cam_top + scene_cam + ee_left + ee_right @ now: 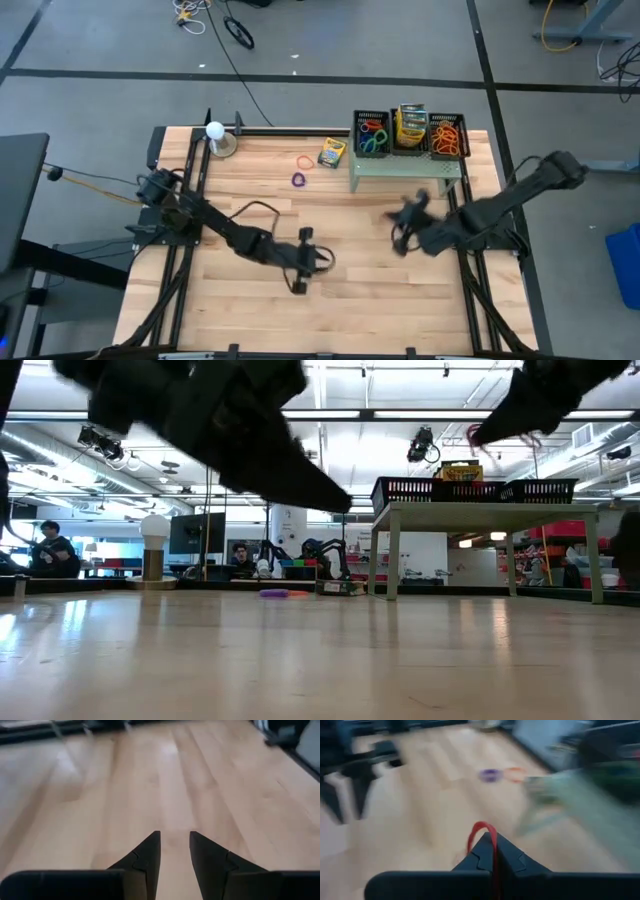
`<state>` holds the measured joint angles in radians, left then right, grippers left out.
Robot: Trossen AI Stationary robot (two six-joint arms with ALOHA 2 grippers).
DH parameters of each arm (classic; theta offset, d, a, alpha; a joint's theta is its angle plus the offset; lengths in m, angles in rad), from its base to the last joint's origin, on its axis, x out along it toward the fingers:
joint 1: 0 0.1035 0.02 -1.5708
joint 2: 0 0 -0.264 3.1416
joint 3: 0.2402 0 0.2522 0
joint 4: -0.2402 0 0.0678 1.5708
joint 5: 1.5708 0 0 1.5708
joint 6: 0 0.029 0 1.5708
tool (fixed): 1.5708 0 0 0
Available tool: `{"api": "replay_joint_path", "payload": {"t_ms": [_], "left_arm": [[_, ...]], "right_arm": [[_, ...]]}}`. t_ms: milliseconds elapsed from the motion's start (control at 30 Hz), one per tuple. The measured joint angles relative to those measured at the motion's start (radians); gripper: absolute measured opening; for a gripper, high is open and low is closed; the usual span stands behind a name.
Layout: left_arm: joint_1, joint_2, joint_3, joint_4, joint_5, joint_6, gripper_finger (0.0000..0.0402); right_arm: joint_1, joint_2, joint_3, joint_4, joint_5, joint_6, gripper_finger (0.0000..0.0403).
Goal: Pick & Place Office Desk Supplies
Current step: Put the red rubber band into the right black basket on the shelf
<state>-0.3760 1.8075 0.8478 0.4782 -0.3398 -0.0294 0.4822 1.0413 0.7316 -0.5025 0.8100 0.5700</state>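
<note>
My right gripper [492,840] is shut on a red rubber band [480,831] and hangs above the table's middle right [403,222], in front of the pale green stand [405,168]. My left gripper [175,840] is open over bare wood near the table's middle [325,258], with nothing between its fingers. A purple ring [298,180], an orange loop [305,160] and a crayon box [331,152] lie on the table at the far side. Black baskets [372,135] on the stand hold coloured rings, crayon boxes and orange bands. My right gripper pinches the red rubber band between its two shut fingers. A small loop of the band [481,826] stands out past the fingertips, and a strand runs back between them. The fingers slant downward. The band is lifted clear of the table.
A white ball on a round base [215,132] stands at the far left corner. The stand with its baskets fills the far right. Bare wood [350,310] lies across the table's near half.
</note>
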Motion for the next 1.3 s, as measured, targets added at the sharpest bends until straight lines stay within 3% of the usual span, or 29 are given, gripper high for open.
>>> {"api": "replay_joint_path", "payload": {"t_ms": [233, 333, 467, 700, 933, 1100, 1300], "left_arm": [[0.095, -0.037, -0.254, 0.441, 0.0, -0.02, 0.0113], [0.117, -0.037, -0.302, 0.557, 0.043, -0.04, 0.0113], [0.126, -0.037, -0.312, 0.57, 0.087, -0.047, 0.0113], [0.127, -0.037, -0.312, 0.572, 0.09, -0.049, 0.0113], [0.126, -0.037, -0.312, 0.572, 0.09, -0.049, 0.0113], [0.126, -0.037, -0.312, 0.572, 0.09, -0.049, 0.0113], [0.126, -0.037, -0.312, 0.558, 0.088, -0.069, 0.0113]], "right_arm": [[-0.135, -0.045, 0.297, -0.728, 0.12, 0.236, 0.0001], [-0.258, -0.007, 0.387, -0.915, 0.139, 0.28, 0.0], [-0.446, 0.061, 0.446, -1.037, 0.14, 0.242, 0.0], [-0.766, 0.154, 0.451, -1.069, 0.205, 0.121, 0.0], [-0.946, 0.2, 0.451, -1.033, 0.272, 0.052, 0.0], [-1.041, 0.213, 0.451, -0.9, 0.223, -0.037, 0.0012], [-1.092, 0.217, 0.451, -0.806, 0.127, -0.097, 0.0058]]}}
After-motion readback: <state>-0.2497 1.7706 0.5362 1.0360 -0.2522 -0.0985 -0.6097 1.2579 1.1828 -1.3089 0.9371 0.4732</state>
